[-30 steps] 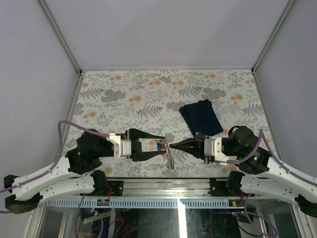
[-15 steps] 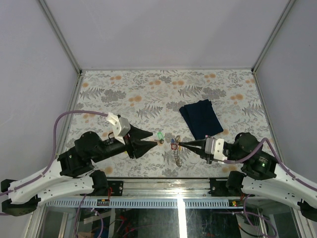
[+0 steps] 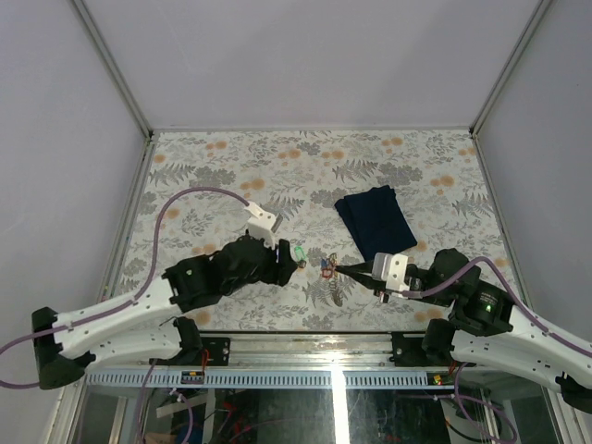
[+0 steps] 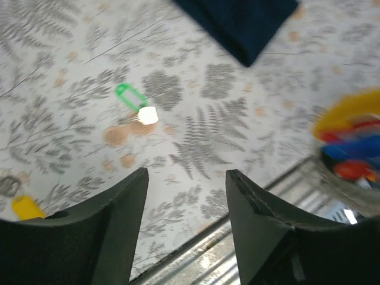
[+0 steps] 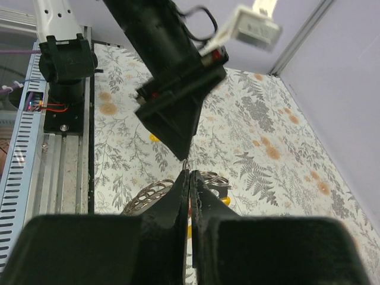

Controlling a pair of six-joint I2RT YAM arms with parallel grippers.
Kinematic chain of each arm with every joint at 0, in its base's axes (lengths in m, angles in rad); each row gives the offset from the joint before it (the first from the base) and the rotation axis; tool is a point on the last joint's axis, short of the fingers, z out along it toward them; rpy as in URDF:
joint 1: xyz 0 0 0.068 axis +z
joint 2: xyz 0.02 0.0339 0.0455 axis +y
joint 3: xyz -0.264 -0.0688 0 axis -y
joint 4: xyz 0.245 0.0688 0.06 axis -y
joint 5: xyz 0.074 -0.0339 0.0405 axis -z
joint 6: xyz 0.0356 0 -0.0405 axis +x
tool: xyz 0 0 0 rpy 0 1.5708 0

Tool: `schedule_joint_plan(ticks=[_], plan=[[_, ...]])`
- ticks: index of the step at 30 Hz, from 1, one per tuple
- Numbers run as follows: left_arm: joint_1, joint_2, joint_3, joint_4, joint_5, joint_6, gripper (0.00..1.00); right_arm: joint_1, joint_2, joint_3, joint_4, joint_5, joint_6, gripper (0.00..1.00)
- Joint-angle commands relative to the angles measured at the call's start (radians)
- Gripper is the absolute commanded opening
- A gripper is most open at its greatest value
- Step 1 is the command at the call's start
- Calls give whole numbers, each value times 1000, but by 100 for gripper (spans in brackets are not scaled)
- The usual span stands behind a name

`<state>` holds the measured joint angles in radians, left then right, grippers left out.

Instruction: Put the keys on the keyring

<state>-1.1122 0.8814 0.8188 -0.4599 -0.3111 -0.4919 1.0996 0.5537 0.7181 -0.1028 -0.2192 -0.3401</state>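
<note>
My right gripper (image 3: pixel 339 269) (image 5: pixel 189 172) is shut on a thin wire loop of the keyring (image 3: pixel 334 289) (image 5: pixel 149 196), holding it above the near part of the table. The keyring's toothed silver ring hangs below the fingers, and its yellow, blue and red tags (image 4: pixel 351 138) show blurred in the left wrist view. A green-tagged key (image 3: pixel 299 252) (image 4: pixel 132 97) lies flat on the floral table, and a yellow-tagged key (image 4: pixel 26 207) (image 5: pixel 154 138) lies farther left. Just left of the keyring my left gripper (image 3: pixel 293 262) (image 4: pixel 185 179) stands open with nothing between its fingers (image 5: pixel 178 119).
A dark navy folded cloth (image 3: pixel 375 220) (image 4: pixel 240 21) lies behind the grippers to the right. The metal rail of the table's near edge (image 4: pixel 237 243) runs well clear of the left fingers. Grey walls enclose the floral table (image 3: pixel 231 176) on three sides.
The left arm has swung round and its wrist rolled over, and its jaws have widened. The right gripper has drawn slightly to the right with the keyring.
</note>
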Motion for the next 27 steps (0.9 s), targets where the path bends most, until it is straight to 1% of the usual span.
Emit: schedule_joint_plan(ticks=[1,3,5,9,12,15,18,21,24,27], plan=[[121,99,36,-44,6,-88,58,6,-14,4,39,36,25,0],[169,162,54,-29,17,-115,58,5,-11,4,41,43,34,0],[184,231,83,-29,-34,-173,60,5,-9,2,46,53,49,0],[183,371,120,3,-112,-307,62,5,-9,-11,70,83,87,0],[182,454,122,36,-139,-426,62,5,-19,-12,76,133,113,0],[172,540,135,43,-166,-487,58,6,-35,-13,76,191,137,0],[158,609,143,43,-176,-526,57,6,-37,-4,66,203,147,0],[143,661,152,106,-158,-536,55,5,-38,-6,71,187,161,0],[134,721,195,129,-161,-537,53,5,-42,-15,82,176,172,0],[132,783,232,138,-163,-532,49,6,-50,-20,83,173,178,0]])
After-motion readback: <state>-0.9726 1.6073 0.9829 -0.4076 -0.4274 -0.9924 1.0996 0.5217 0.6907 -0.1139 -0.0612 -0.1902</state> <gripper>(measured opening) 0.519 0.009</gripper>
